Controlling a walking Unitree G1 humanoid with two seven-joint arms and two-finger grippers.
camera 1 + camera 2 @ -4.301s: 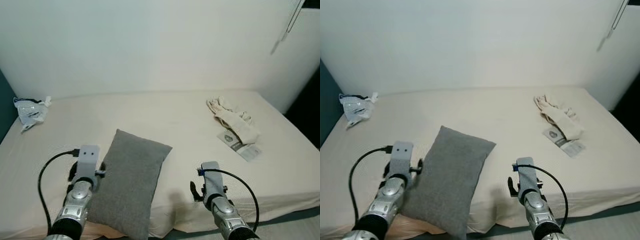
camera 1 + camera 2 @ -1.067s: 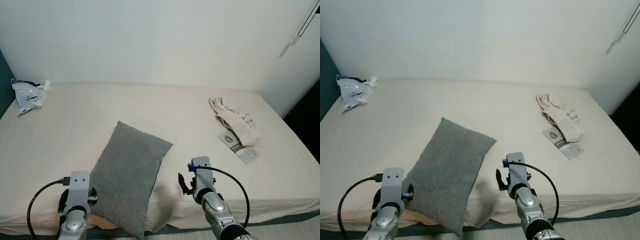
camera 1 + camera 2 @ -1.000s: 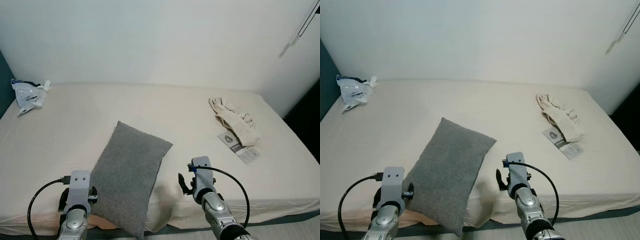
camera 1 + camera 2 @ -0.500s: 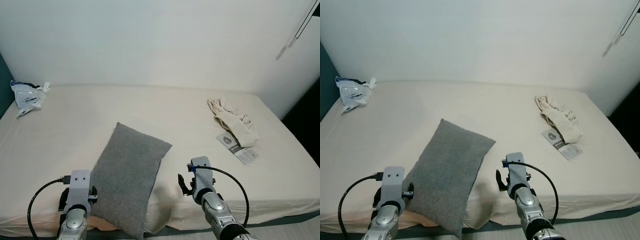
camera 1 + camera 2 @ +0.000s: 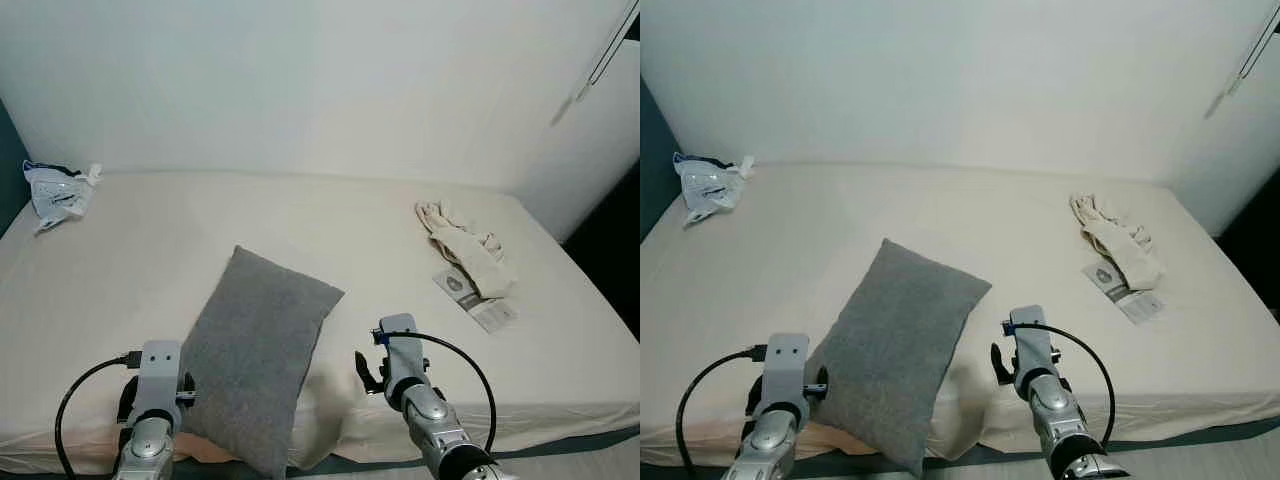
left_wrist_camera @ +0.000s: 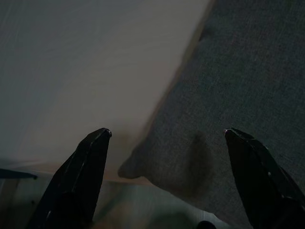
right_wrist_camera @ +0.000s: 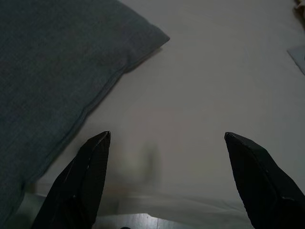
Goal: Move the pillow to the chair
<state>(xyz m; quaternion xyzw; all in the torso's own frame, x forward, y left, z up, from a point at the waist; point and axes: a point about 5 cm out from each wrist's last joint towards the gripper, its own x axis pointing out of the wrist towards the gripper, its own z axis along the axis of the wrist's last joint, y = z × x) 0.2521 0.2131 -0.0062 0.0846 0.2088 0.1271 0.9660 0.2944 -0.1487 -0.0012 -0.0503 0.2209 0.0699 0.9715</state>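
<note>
Grey pillow lies slantwise at bed near edge, one corner overhanging; left claw spread wide, straddling that corner for likely grab; right claw also wide, over bare sheet just beside pillow's other side, ready to assist; chair unseen.

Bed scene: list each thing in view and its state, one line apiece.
pillow: lying flat on the bed, its near corner hanging over the front edge, not gripped.
left pincer: open, astride the pillow's near corner.
right pincer: open, above bare sheet beside the pillow.
beige cloth: crumpled.
plastic bag: crumpled.
bed: sheet smooth.
</note>
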